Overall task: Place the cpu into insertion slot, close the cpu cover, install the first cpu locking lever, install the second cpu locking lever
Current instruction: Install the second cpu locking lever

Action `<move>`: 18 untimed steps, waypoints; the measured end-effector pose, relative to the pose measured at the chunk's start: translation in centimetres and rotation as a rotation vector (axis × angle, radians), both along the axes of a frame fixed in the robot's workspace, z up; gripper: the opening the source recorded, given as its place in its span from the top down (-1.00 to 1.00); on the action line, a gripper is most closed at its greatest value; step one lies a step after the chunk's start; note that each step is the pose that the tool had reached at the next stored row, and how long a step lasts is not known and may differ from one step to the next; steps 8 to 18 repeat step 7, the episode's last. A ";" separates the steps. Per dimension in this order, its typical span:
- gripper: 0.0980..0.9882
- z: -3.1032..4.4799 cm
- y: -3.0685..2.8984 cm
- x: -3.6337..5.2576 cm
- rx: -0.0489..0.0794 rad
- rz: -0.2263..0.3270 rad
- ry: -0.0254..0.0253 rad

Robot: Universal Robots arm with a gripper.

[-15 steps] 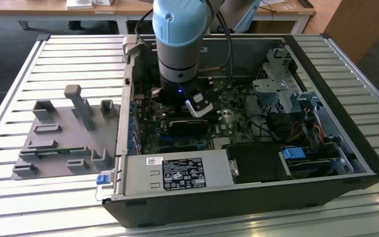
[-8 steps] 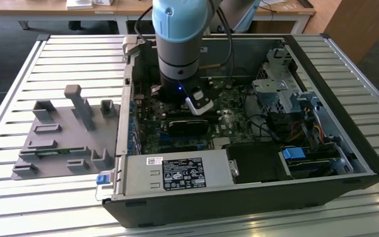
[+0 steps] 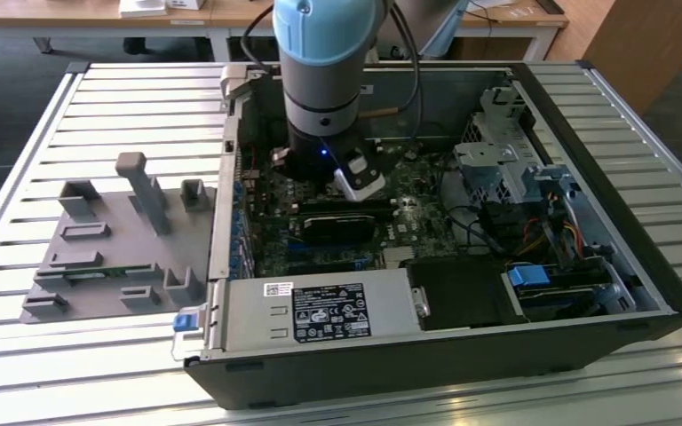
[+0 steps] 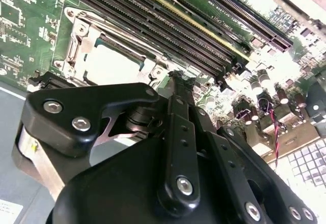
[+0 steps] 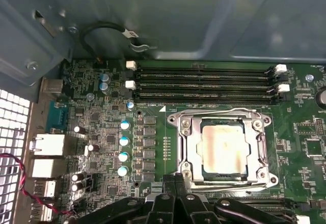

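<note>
Beside the insertion slot, my gripper looks pinched shut, empty; drifting could scrape the seated cpu.

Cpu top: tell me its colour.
The cpu top is pale silvery with a tan tinge, best in the first wrist view.

Exterior view looks steeply down from well back on the open black computer case on the slatted white metal table, while both wrist views sit close above its green motherboard, sharing the silvery-rimmed square socket.
</note>
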State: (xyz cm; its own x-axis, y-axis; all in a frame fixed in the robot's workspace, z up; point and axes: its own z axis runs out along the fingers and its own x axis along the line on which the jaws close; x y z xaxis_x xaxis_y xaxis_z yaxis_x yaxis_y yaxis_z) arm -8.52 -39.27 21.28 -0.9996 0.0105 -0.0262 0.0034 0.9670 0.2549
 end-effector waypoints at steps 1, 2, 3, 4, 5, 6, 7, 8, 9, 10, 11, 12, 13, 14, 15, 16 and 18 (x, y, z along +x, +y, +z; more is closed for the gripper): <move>0.98 0.06 0.01 0.00 -0.001 0.000 -0.0001; 0.98 0.14 0.01 0.00 -0.001 0.000 0.0000; 0.98 0.23 0.01 0.00 -0.001 0.000 0.0000; 0.98 0.33 0.01 0.00 -0.001 0.000 0.0000; 0.98 0.41 0.02 0.00 -0.001 0.000 0.0000; 0.98 0.43 0.02 0.00 -0.001 0.000 -0.0001; 0.98 0.43 0.02 0.00 -0.002 0.000 -0.0002; 0.98 0.43 0.02 0.00 -0.002 0.000 -0.0002; 0.98 0.43 0.02 0.00 -0.002 0.000 -0.0002; 0.98 0.43 0.02 0.00 -0.002 0.000 -0.0002; 0.98 0.43 0.02 0.00 -0.002 0.000 -0.0002; 0.98 0.43 0.02 0.00 -0.002 0.000 -0.0002; 0.98 0.43 0.02 0.00 -0.002 0.000 -0.0002; 0.98 0.43 0.02 0.00 -0.002 0.000 -0.0002; 0.98 0.43 0.02 0.00 -0.002 0.000 -0.0002; 0.98 0.43 0.02 0.00 -0.002 0.000 -0.0002; 0.98 0.43 0.02 0.00 -0.002 0.000 -0.0002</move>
